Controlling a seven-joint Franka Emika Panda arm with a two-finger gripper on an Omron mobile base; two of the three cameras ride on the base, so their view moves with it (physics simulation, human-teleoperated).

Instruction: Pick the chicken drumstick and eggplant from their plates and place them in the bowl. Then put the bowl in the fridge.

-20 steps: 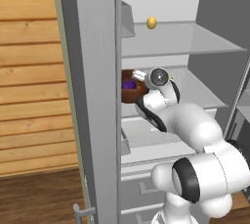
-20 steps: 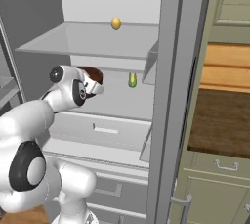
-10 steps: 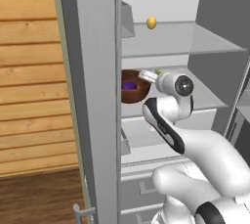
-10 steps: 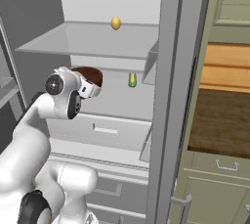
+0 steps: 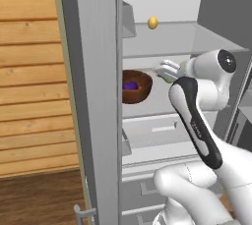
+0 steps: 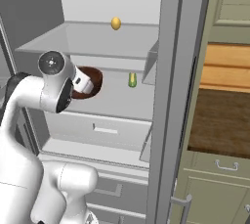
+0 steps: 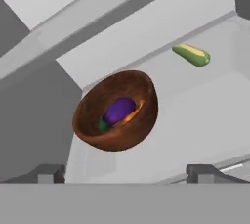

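Note:
The dark wooden bowl stands on a middle shelf of the open fridge. Inside it lies the purple eggplant, with an orange sliver of the chicken drumstick beside it. From the left base view the bowl sits at the shelf's left end, the eggplant showing inside. My gripper is open and holds nothing, a short way back from the bowl. It hangs just right of the bowl. The plates are out of view.
A green and yellow corn cob lies on the same shelf beyond the bowl, also seen in the right base view. A yellow egg-like ball rests on the shelf above. A drawer front sits below. Wooden wall panels stand left of the fridge.
My hand has drawn back from the bowl toward the fridge opening and the arm has risen. The bowl stays on the shelf. The jaws have spread slightly wider.

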